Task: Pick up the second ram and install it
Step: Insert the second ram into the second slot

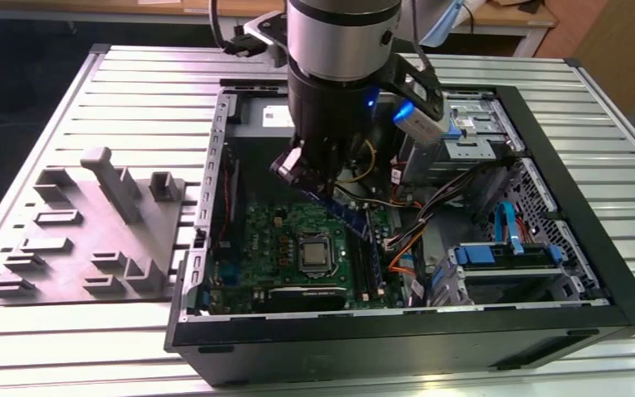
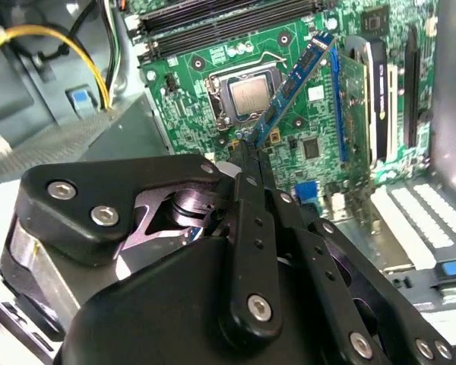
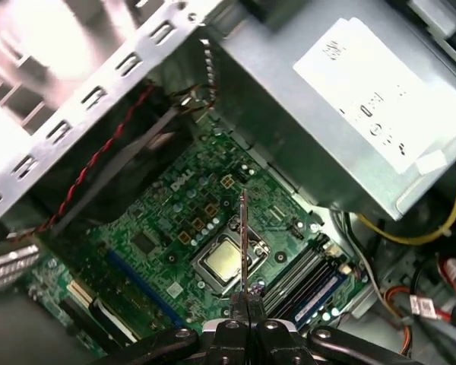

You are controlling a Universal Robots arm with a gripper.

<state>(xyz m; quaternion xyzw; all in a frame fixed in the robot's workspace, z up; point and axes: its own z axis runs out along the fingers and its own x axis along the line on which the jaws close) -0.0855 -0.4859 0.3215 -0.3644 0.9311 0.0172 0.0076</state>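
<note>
gripper (image 2: 247,146) clamped on second ram (image 2: 292,84), above green motherboard (image 2: 178,95), inside open computer case (image 1: 406,339)

Ribbed bare-metal table (image 1: 64,107), dull silver sheen. Black computer case (image 1: 406,343), matt outside; plain grey sheet metal within. Grey holder (image 1: 86,240) on the table: matt, looks plastic. Smooth silvery metal housing on the arm (image 1: 340,33). Green circuit board (image 2: 205,57), glossy lacquer; processor (image 2: 249,97) lid smooth satin metal. Bare grey sheet-metal power supply (image 3: 273,114), white paper label (image 3: 380,84). Matt black claw (image 2: 248,148), shiny screw heads (image 2: 258,306). Blue memory stick (image 2: 292,84), smooth, faint gloss.
</note>
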